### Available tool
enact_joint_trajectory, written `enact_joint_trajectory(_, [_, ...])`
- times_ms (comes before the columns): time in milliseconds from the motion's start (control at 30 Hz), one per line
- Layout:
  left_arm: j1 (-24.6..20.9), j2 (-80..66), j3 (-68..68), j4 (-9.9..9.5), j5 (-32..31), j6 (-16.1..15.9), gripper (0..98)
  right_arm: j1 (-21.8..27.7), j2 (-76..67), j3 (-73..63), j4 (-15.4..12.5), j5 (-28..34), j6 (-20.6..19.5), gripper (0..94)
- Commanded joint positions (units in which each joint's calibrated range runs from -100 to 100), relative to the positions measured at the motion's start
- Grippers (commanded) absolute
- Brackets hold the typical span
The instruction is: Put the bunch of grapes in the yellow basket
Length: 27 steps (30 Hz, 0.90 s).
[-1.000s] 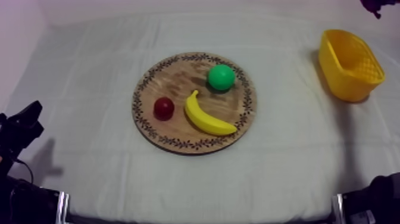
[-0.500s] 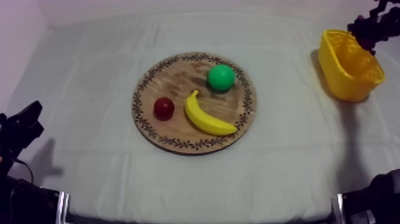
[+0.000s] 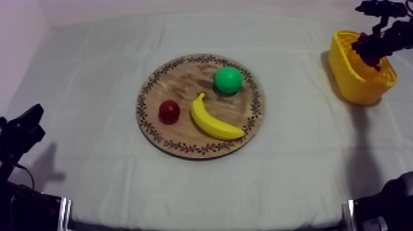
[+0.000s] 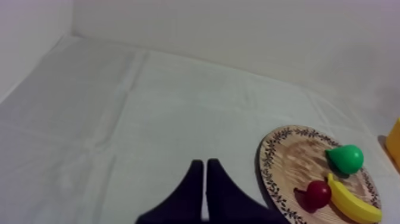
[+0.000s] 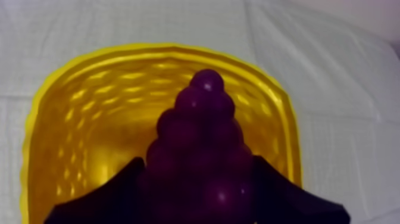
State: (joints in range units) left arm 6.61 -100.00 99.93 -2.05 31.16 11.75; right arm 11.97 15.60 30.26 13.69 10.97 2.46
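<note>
A dark purple bunch of grapes point(image 5: 199, 137) sits between the black fingers point(image 5: 104, 199) of my right gripper point(image 5: 199, 193), which is shut on it. In the top view that gripper point(image 3: 370, 52) hangs over the open yellow basket point(image 3: 355, 80) at the far right, and the grapes point(image 3: 367, 46) are a dark lump at its tip. The basket's woven inside point(image 5: 89, 119) lies straight below the bunch. My left gripper point(image 4: 205, 173) is shut as a narrow wedge above bare cloth and rests at the table's left side point(image 3: 34, 117).
The round wooden board point(image 3: 178, 80) lies mid-table with a green pear point(image 3: 228, 79), a banana point(image 3: 212, 120) and a small red fruit point(image 3: 169, 111). The left wrist view sees the board point(image 4: 268, 161), pear point(image 4: 346, 158), red fruit point(image 4: 318, 193) and banana point(image 4: 351, 202).
My right arm has come down from the far right corner with the grapes and now hangs over the basket. The left arm and the fruit on the board have not moved.
</note>
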Motion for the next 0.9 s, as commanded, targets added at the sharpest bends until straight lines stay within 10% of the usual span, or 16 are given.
enact_joint_trajectory(0, [0.0,0.0,0.0,-0.02,0.0,0.0,0.1,0.1,0.1,-0.5,-0.4,0.1,-0.1,47.4])
enact_joint_trajectory(867, [0.0,0.0,0.0,-0.02,0.0,0.0,0.1,0.0,-7.3,-0.4,-7.7,0.0,8.3,55.7])
